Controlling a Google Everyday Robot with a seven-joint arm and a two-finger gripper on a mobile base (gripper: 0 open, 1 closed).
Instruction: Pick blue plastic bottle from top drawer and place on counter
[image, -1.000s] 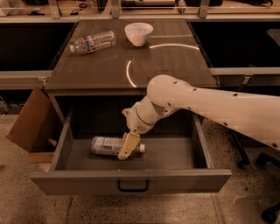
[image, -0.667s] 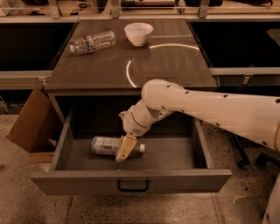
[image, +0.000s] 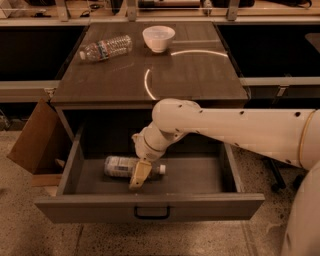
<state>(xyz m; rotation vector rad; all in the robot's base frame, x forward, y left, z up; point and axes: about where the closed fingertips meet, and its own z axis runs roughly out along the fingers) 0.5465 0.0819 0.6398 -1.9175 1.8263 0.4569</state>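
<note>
Pick stage: we note the gripper (image: 140, 175) over the blue plastic bottle (image: 119, 166), lower centre; it is open, not yet grasping. Next: secure hold, lift.

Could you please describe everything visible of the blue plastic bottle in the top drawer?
The blue plastic bottle is small and clear, with a pale bluish-white label round most of its body and a white cap. It lies on its side on the floor of the open top drawer, left of centre, with its cap pointing right. The gripper hangs over its cap end and hides part of it; whether they touch cannot be told.
</note>
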